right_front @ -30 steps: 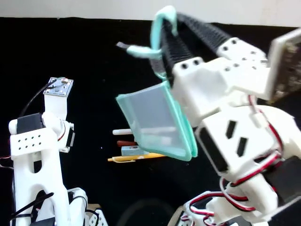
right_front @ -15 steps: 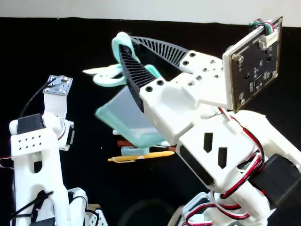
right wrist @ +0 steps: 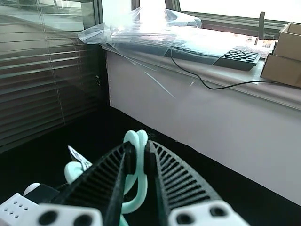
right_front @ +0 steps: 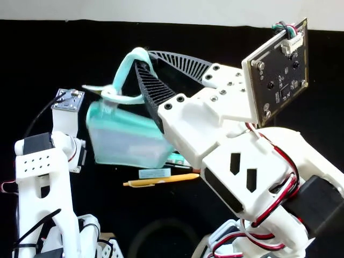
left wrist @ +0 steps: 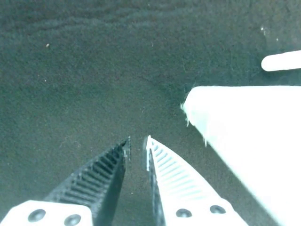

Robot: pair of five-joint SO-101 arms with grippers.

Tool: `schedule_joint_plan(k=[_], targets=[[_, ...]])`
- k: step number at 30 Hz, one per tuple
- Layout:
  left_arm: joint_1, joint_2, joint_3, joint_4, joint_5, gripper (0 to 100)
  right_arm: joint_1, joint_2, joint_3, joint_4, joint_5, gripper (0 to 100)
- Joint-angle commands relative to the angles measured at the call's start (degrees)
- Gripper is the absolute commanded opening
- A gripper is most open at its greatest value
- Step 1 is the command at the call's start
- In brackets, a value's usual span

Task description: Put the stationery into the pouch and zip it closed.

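Right gripper clamped on the teal loop, pouch hanging below its jaws, pens under the pouch, left gripper beside the pouch, nearly closed, empty

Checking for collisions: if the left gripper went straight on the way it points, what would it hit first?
Probably the bare black table; the left gripper aims at it, with the pouch off to one side.

Glossy translucent plastic pouch, matt black cloth tabletop, ribbed plastic right claw
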Motion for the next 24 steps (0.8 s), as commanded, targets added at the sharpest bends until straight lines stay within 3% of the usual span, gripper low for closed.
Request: schedule_joint_plan(k=[1, 11, 24], targets=[[-0.1, -0.4, -0.5, -0.8, 0.0, 8, -0.7, -0.2, -0.3, 0.5, 0.4, 0.8], [-13.6, -0.4, -10.9, 2.8, 0.0, 8, -0.7, -0.1, 0.0, 0.5, 0.3, 0.8], [-14.5, -0.1, -41.6, 26.5, 0.0, 8, -0.7, 0.0, -0.3, 0.0, -2.6, 0.8]])
